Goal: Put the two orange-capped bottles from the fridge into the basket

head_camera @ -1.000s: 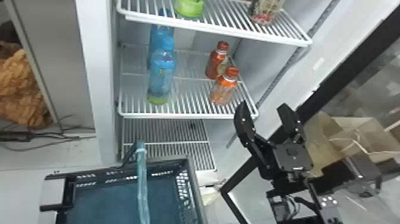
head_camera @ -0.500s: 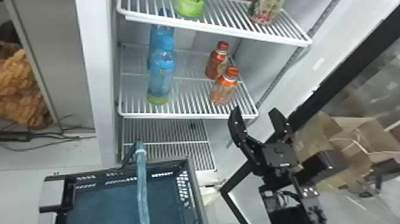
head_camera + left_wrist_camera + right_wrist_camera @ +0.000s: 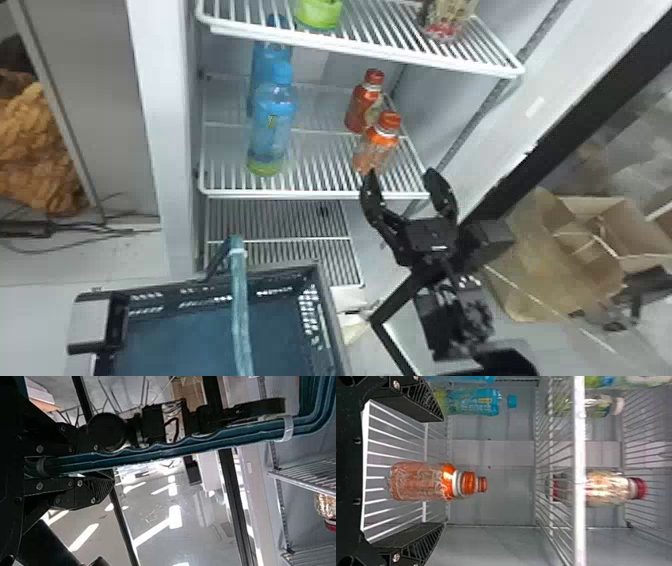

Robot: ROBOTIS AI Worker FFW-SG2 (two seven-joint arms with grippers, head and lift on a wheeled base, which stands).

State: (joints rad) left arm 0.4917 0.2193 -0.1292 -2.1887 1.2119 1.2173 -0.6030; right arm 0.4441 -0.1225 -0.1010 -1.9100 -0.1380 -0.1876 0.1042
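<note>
In the head view, my right gripper (image 3: 401,176) stands open at the front edge of the middle fridge shelf, before the near orange-capped bottle (image 3: 378,144). The far orange-capped bottle (image 3: 361,111) is upright behind it. From the right wrist, open gripper (image 3: 443,471) fingers flank the near bottle (image 3: 421,482) with gaps on both sides; behind it peeks the far bottle's cap (image 3: 483,484). The basket (image 3: 328,320) is at the lower left, its teal handle (image 3: 240,305) raised. In the left wrist view, my left gripper (image 3: 109,458) is shut on that handle (image 3: 166,449).
Two blue bottles (image 3: 272,120) stand on the left of the same shelf. Overhead, the upper shelf (image 3: 380,47) holds a green-bottomed container (image 3: 319,14) and a red-and-gold jar (image 3: 446,22). The black-edged door (image 3: 565,125) and cardboard boxes (image 3: 595,230) lie to the right.
My right gripper has moved left and closer to the shelf, lining up with the near orange-capped bottle, and stays open. Bottles and basket have kept their places.
</note>
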